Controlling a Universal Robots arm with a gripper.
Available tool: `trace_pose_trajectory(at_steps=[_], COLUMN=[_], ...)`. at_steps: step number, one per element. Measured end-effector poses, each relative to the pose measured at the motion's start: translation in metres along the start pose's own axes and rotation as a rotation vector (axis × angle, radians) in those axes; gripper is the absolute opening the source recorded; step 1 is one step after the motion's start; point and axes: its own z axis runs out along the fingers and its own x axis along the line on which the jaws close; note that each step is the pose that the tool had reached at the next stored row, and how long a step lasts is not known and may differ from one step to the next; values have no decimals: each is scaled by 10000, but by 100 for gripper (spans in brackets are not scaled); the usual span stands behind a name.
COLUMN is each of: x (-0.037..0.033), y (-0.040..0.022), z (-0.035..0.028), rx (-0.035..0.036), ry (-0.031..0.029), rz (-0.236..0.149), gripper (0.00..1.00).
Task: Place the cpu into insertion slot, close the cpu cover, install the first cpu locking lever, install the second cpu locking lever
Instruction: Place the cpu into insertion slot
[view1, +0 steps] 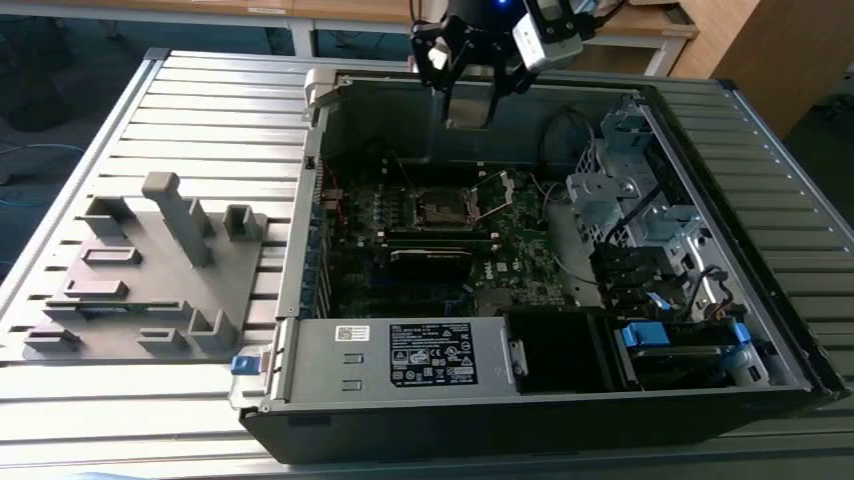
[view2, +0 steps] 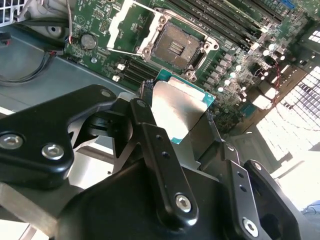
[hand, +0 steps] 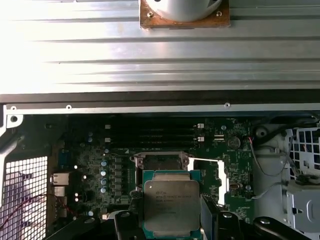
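Claw (view2: 177, 122) pinched the cpu (view2: 181, 102) by two opposite edges, flat, hanging above the open case (view1: 296, 300), well apart from the board (view2: 85, 20). Beyond it the insertion slot (view2: 175, 46) lay bare, cpu cover (view2: 131, 22) lying open beside it. I judged a skewed descent could bend its contacts or snag the cover.

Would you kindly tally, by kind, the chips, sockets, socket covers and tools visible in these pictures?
cpu: 1, gripped in the tool above the board
insertion slot: 1, empty
cpu cover: 1, standing open
tool: 1
Total: 4
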Motion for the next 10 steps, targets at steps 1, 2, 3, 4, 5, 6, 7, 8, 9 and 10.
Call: trace_pose_trajectory(at_steps=[1, 2, 3, 4, 5, 6, 7, 8, 9, 10], x=[4, 9, 14, 18, 21, 24, 27, 30, 33, 36], y=[-1, -3, -4, -5, -6, -8, -11, -15, -18, -21], z=[9, 17, 24, 31, 42, 58, 76, 94, 113, 128], rx=[0, 0, 0, 0, 0, -1, 0, -1, -1, 0], ry=[1, 0, 0, 0, 0, 1, 0, 0, 1, 0], rz=[0, 0, 0, 0, 0, 0, 0, 0, -1, 0], gripper=[54, 54, 54, 54, 54, 54, 54, 54, 54, 54])
